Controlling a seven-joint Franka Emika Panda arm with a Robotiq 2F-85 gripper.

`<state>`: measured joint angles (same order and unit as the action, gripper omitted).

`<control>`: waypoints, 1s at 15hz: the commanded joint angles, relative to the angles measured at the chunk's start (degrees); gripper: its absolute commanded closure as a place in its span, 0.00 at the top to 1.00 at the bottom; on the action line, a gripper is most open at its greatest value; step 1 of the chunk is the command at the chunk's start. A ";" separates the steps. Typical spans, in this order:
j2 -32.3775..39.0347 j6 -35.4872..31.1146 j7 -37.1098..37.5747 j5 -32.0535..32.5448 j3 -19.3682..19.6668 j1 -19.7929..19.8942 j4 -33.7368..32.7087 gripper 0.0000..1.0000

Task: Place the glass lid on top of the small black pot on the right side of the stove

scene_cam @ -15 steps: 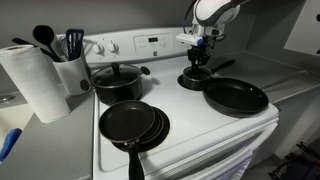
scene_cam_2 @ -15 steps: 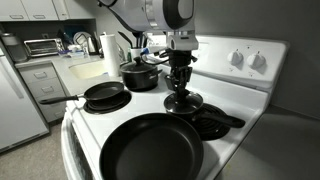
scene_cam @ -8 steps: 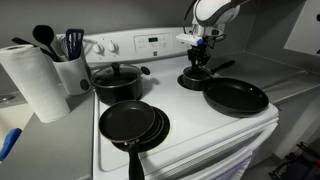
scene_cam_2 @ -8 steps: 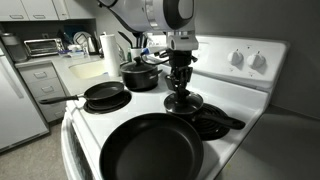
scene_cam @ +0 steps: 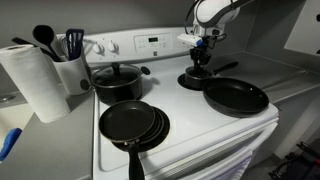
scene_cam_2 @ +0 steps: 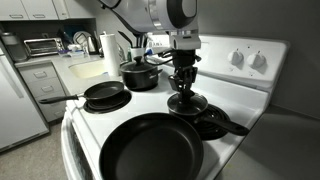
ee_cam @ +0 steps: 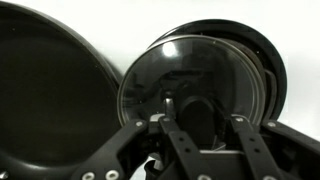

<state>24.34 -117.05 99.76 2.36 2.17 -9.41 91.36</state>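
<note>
My gripper is shut on the black knob of the glass lid. It holds the lid low over the stove at the back burner. The small black pot sits right under and beside the lid, its straight handle pointing away. In the wrist view the lid covers most of the pot, and the pot's rim shows past the lid's edge on one side. The fingers clamp the knob.
A wide black frying pan lies close beside the pot. A large lidded two-handled pot and a small frying pan fill the other burners. A paper towel roll and a utensil holder stand beside the stove.
The gripper, the lid and the small pot have shifted slightly. Nothing else has moved.
</note>
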 commanded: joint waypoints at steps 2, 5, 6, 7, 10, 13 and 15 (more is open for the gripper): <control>3.60 -0.66 2.01 2.51 1.34 0.65 1.42 0.15; 3.66 -0.68 1.50 1.62 0.62 0.70 1.84 0.15; 3.65 -0.59 1.31 1.35 0.43 0.70 1.88 0.15; 3.56 -0.48 1.07 1.24 0.24 0.62 2.01 0.15; 3.65 -0.30 0.52 1.73 0.15 0.41 1.96 0.72; 3.53 1.30 0.30 2.28 0.14 0.29 1.18 0.94; 3.51 2.42 0.25 2.66 0.13 0.21 0.82 1.00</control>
<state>24.77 -114.60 100.94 4.19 2.51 -9.50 91.70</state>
